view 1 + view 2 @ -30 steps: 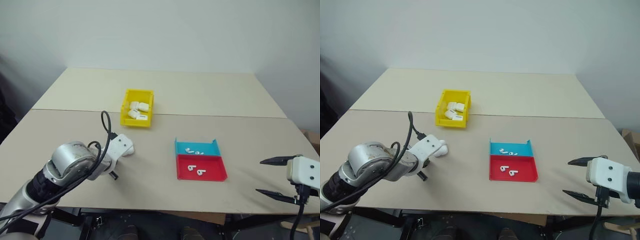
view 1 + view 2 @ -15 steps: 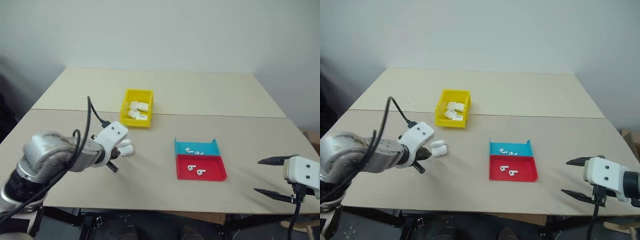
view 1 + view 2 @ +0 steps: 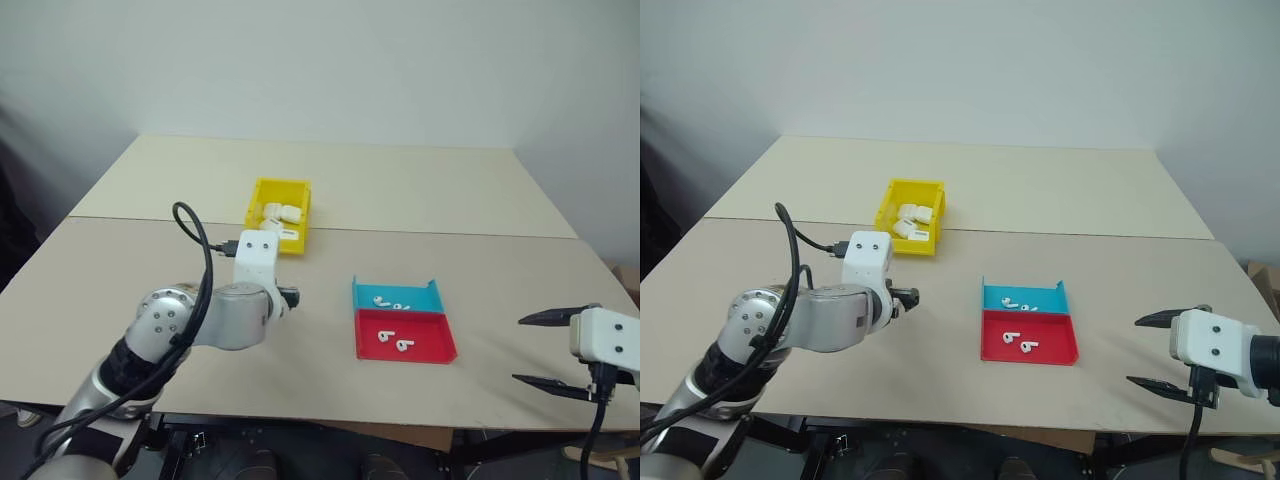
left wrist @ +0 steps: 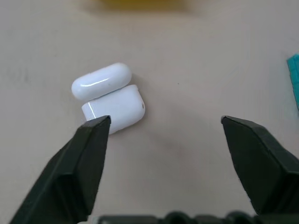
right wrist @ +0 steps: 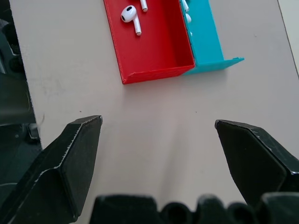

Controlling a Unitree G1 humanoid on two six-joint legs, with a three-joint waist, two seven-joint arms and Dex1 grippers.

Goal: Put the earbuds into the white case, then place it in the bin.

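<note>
Earbuds (image 5: 130, 15) lie in the red tray (image 5: 156, 51), none yet in the white case (image 4: 110, 97), which sits open on the table. We judge loading and binning into the bin (image 3: 276, 215) both remain. Left gripper (image 4: 163, 126) and right gripper (image 5: 156, 123): jaws spread, empty.

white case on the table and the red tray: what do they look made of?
White case: looks like hard glossy plastic, with a sharp streak of glare along its open lid. Red tray: probably moulded or printed plastic with a matt finish; even colour, thin straight walls, crisp corners, no glare. Neither material can be confirmed by look alone.
</note>
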